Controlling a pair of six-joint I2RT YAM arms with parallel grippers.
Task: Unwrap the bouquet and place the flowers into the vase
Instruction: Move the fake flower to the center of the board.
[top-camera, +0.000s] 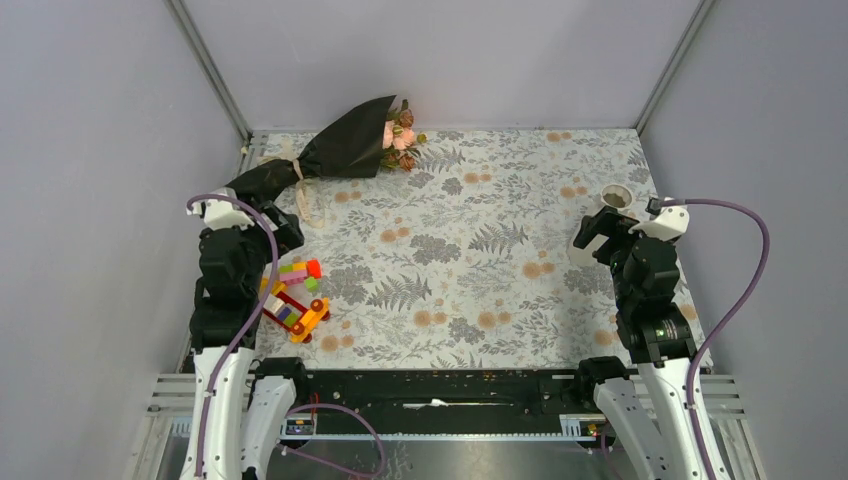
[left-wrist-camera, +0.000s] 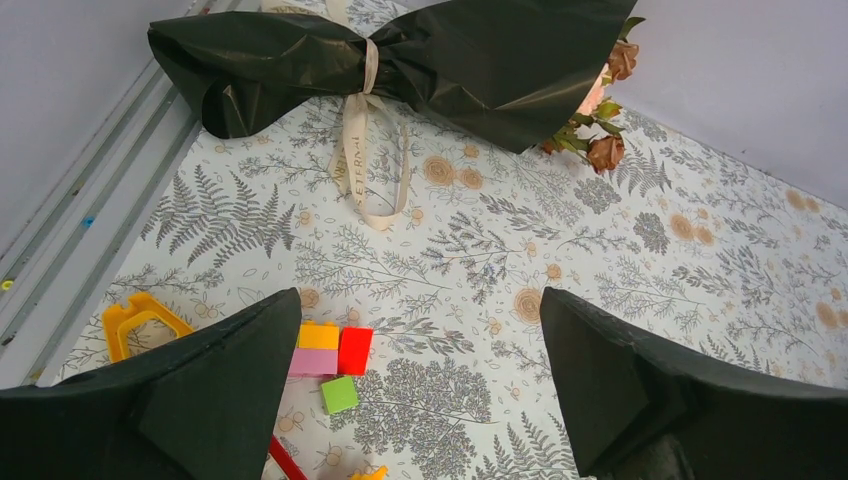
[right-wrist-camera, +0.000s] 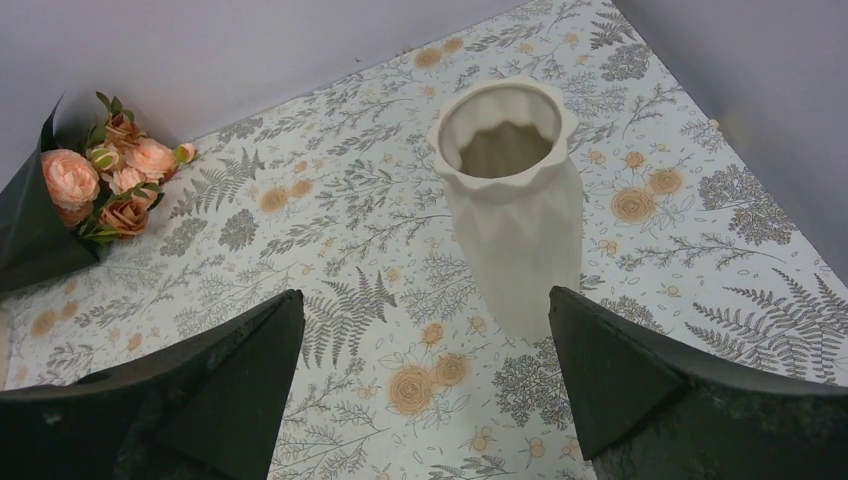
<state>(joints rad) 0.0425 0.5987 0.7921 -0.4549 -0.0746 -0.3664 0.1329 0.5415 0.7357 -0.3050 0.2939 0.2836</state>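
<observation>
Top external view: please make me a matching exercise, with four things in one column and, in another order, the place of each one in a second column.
Things
1. bouquet in glossy black wrapping paper
2. small white ribbed ceramic vase
3. colourful toy-block car
4. cream ribbon

Places
a. near left side
b. tied around the black paper
c. far left corner, lying down
d. right side, standing upright

Pairs: 1-c; 2-d; 3-a; 4-b
</observation>
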